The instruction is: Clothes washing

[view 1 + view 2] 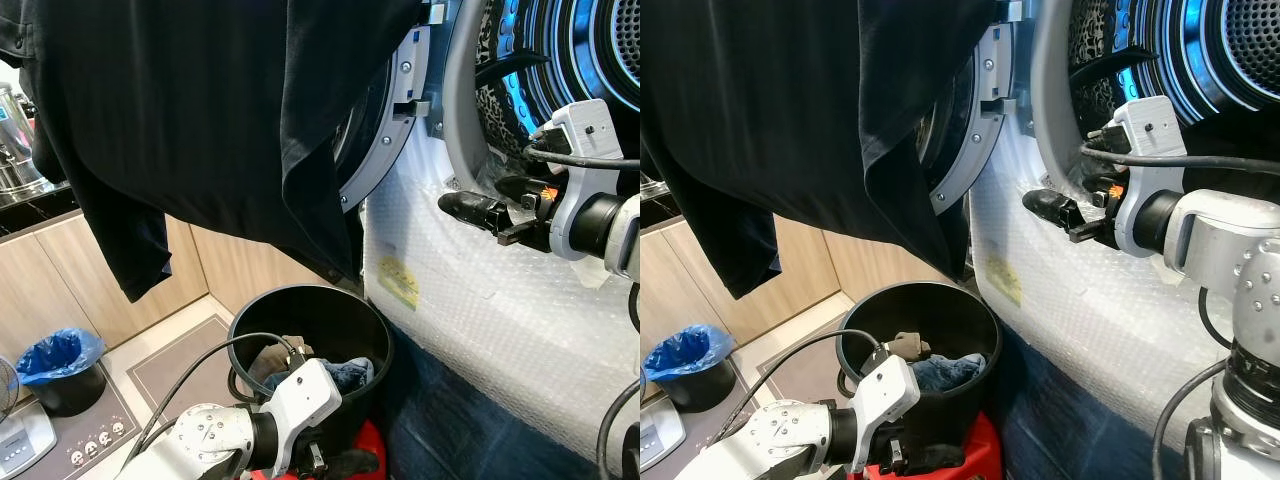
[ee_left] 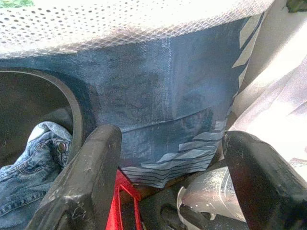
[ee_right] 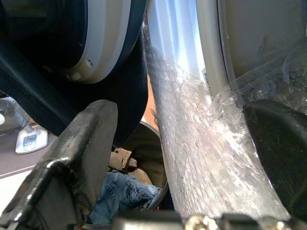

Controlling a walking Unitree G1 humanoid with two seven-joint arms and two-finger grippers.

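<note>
Head views, garment: a large black garment (image 1: 200, 120) hangs across the upper left and centre of the frame, draped over the open washer door (image 1: 385, 150).
Head views, washer: the drum opening (image 1: 560, 70) sits at the upper right, lit blue inside; the machine's front below it is wrapped in bubble wrap (image 1: 480, 300).
Head views, bin: a round black bin (image 1: 310, 345) stands at lower centre, just beside the washer front, with denim (image 1: 345, 375) and a tan piece of cloth (image 1: 905, 345) inside.
Head views, right gripper: the right gripper (image 1: 470, 208) is at centre right, level with the drum's lower rim, pointing toward the door; from here I cannot tell its jaw state.
Head views, left gripper: the left gripper (image 1: 915, 458) is at the bottom centre, low in front of the bin near something red (image 1: 975, 450).
Head views, surroundings: a small bin with a blue bag (image 1: 60, 365) stands at lower left on the floor.
Left wrist view: fingers (image 2: 86, 182) spread apart, nothing between them; beyond lie blue fabric (image 2: 168, 115), the bin's rim and jeans (image 2: 29, 158).
Right wrist view: fingers (image 3: 81, 153) released and apart, empty; bubble wrap and the door rim ahead, the bin with jeans (image 3: 124, 191) below.
</note>
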